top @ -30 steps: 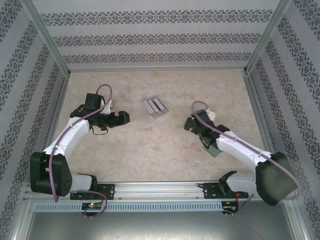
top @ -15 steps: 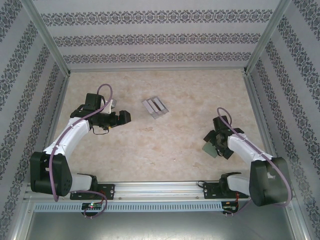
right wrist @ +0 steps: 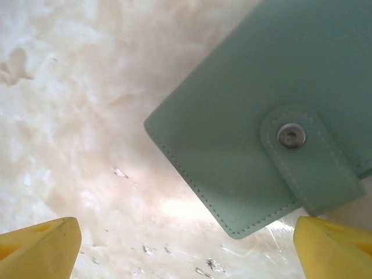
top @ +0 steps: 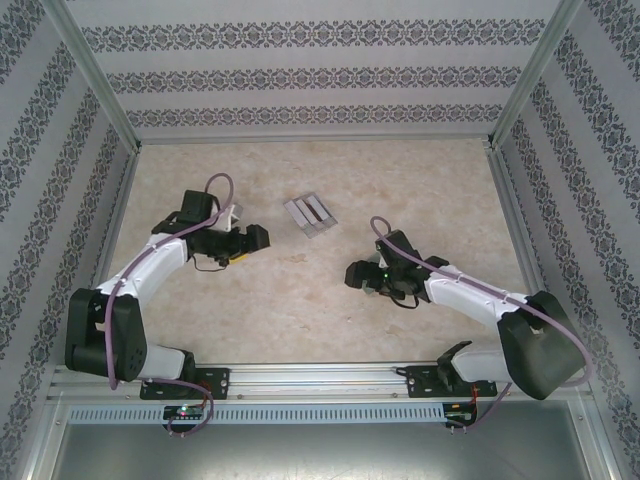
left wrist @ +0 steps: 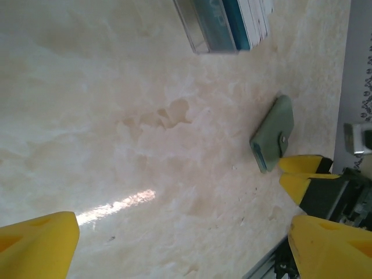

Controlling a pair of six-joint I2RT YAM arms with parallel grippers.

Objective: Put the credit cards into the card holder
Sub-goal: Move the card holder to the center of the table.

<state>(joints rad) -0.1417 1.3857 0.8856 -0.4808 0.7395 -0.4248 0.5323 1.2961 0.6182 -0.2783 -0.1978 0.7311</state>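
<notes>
surface: beige marbled table (top: 300,310) | lying on it: closed card holder (right wrist: 244,110); ribbed stand (top: 310,214) mid-back

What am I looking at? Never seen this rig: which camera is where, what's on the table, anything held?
Two robot arms bolted at the near edge of a beige marbled table. The wide picture looks down from above and behind; the other two come from wrist cameras, yellow fingertips at their bottom corners. On it: a pale grey ribbed stand holding plastic cards, and a closed grey-green wallet with a snap tab. The left claw and right claw are open, holding nothing; the right one is close to the wallet.
</notes>
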